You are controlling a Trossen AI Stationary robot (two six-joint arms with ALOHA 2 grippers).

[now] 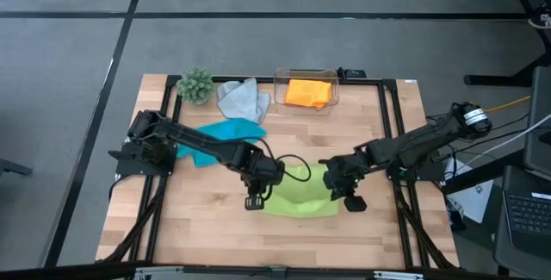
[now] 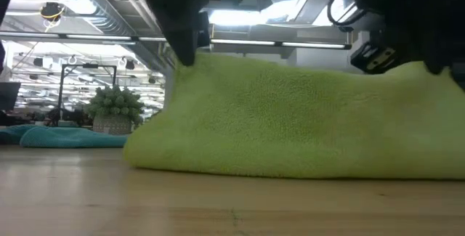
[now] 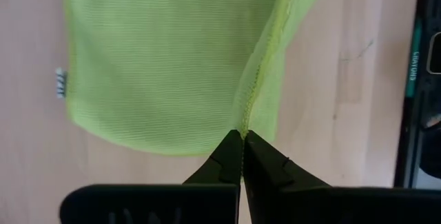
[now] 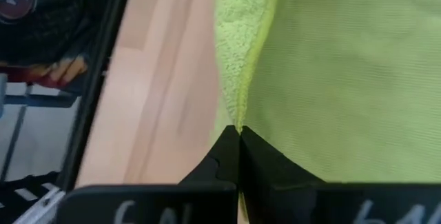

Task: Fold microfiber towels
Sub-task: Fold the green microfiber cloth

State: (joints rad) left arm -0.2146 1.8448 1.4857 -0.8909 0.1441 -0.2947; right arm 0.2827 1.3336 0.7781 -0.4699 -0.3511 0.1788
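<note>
The lime green towel [image 1: 301,196] lies near the table's front middle, its lower part on the wood [image 2: 290,160]. My left gripper [image 1: 255,201] is shut on its left end and my right gripper [image 1: 351,201] is shut on its right end. The turquoise blue towel [image 1: 219,135] lies crumpled at the left under my left arm. The light grey towel [image 1: 242,99] lies bunched at the back. The orange towel [image 1: 308,92] lies in the clear plastic box [image 1: 306,77]. My left gripper pinches the lime towel's stitched edge [image 3: 247,117] at a corner between its two fingers, from above. The cloth rises to the fingers [image 2: 185,58] while the rest lies on the table. My right gripper pinches the towel's other corner edge [image 4: 236,122] between its two fingers, from above. The cloth runs up to the fingers, and its lower part rests on the table.
A small green fuzzy plant [image 1: 195,84] stands at the back left corner. Black frame rails [image 1: 389,116] run along the table's sides. Bare wood [image 1: 207,228] lies in front of the lime towel.
</note>
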